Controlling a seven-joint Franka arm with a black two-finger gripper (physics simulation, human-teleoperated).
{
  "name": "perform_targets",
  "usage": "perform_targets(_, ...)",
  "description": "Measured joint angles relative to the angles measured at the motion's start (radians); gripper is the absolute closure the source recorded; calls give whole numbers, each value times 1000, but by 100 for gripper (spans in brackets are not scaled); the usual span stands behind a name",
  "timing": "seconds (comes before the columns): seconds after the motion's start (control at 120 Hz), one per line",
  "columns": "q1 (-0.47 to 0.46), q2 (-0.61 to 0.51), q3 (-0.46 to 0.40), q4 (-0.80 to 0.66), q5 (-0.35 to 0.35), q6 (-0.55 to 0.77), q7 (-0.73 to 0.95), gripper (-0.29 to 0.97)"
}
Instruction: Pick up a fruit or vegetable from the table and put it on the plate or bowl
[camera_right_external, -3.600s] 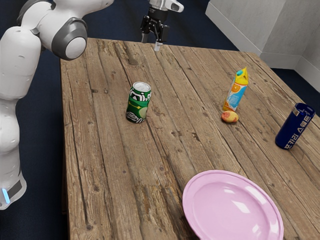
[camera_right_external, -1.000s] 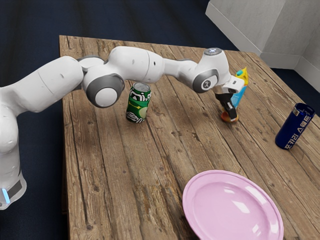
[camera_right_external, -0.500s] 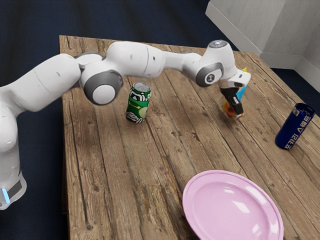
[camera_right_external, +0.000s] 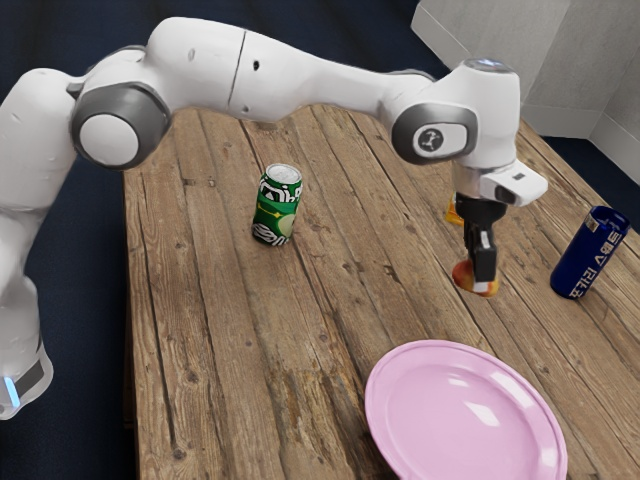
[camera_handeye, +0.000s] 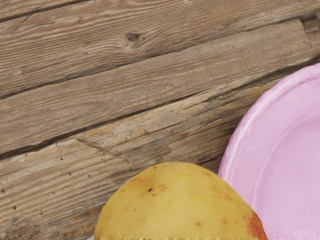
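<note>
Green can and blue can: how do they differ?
The green can is shorter and stouter; the blue can is taller and slimmer. The green can stands mid-table, the blue can near the edge at the exterior view's right. Both stand on the wooden table, untouched by the claw gripping the fruit.

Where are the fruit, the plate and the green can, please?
fruit (camera_handeye: 175, 205): wrist view, its speckled yellow skin.
plate (camera_right_external: 460, 415): exterior view, its bare middle.
green can (camera_right_external: 277, 208): exterior view, its side label.

Wooden plank table (camera_right_external: 200, 330) carrying several items, among them green can (camera_right_external: 277, 205) standing mid-table, pink plate (camera_right_external: 465, 415) lying at near edge, blue can (camera_right_external: 589, 252) standing toward exterior view's right.
</note>
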Motion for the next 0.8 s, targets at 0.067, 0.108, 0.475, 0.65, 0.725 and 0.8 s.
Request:
perform_targets(0.067,-51,-18,0,-36,3,-10,-20,51)
perform_targets(0.108,-81,-23,0,-48,5,-15,-33,51)
perform_targets(0.475,-173,128,-49,30,32,-10,-127,52)
perform_targets(0.65,-154,138,-42,36,16,-14,-148,17)
perform_targets(0.725,-151,123,-35,37,11,-38,-154,10)
perform_targets(0.8,-148,55,-28,36,7,-91,-159,6)
